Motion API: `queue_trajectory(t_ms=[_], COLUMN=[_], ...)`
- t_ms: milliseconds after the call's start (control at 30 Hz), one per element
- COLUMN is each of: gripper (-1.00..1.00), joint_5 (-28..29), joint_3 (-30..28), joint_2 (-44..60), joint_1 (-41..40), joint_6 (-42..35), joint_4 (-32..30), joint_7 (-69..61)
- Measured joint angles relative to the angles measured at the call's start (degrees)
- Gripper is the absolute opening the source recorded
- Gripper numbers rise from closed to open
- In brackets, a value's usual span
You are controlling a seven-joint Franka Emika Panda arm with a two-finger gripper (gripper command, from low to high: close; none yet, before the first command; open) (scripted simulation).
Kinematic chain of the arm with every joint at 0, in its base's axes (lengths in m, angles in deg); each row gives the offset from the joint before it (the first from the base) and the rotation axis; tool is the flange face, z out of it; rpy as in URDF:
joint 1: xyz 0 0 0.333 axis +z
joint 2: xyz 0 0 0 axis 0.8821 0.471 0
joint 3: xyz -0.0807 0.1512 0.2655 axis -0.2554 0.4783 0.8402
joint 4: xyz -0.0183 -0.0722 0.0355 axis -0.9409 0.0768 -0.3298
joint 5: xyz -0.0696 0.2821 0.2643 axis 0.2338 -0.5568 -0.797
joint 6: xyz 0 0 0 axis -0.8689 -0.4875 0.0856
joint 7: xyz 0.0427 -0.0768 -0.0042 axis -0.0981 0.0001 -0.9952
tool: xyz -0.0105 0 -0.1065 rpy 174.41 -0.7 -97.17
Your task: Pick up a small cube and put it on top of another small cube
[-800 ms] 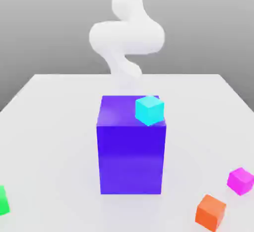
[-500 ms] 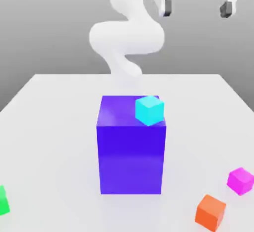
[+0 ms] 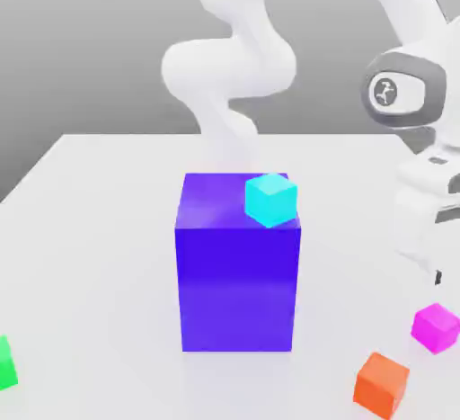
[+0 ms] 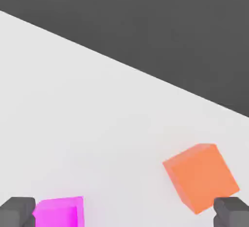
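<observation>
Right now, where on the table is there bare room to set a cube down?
Bare: the table between the blue block and green cube, and behind the block. Crowded: the exterior view's right front corner, with the pink cube, orange cube and the arm.

Green cube [image 3: 5, 362] cut by exterior view's left edge; magenta cube [image 4: 58, 212] cropped in hand view.

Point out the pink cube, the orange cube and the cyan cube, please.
pink cube [image 3: 436, 326], exterior view, front face.
orange cube [image 4: 201, 177], hand view, large front face.
cyan cube [image 3: 270, 199], exterior view, middle.
</observation>
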Motion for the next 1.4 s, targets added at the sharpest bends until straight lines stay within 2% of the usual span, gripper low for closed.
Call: queue_trajectory(t_ms=[100, 233, 267, 500, 633, 700, 1400], gripper=[0.0, 0.0, -1.0, -1.0, -1.0, -1.0, -1.0], joint_5=[2.7, 8.33, 9.09, 9.04, 3.42, 0.63, -15.25], joint_3=[-0.73, -6.28, -7.19, -7.02, -2.42, -2.27, -28.79], joint_2=[6.35, 14.62, 15.78, 15.63, 8.53, 5.99, 4.15], joint_1=[3.23, 8.09, 8.86, 8.73, 5.3, 2.84, -31.92], joint_6=[2.98, 8.86, 9.74, 9.67, 4.48, 2.26, -6.13], joint_4=[-0.35, 1.39, 1.67, 1.63, -0.17, -0.35, 7.16], joint_7=[2.92, 7.33, 7.92, 7.9, 3.65, 1.97, -0.89])
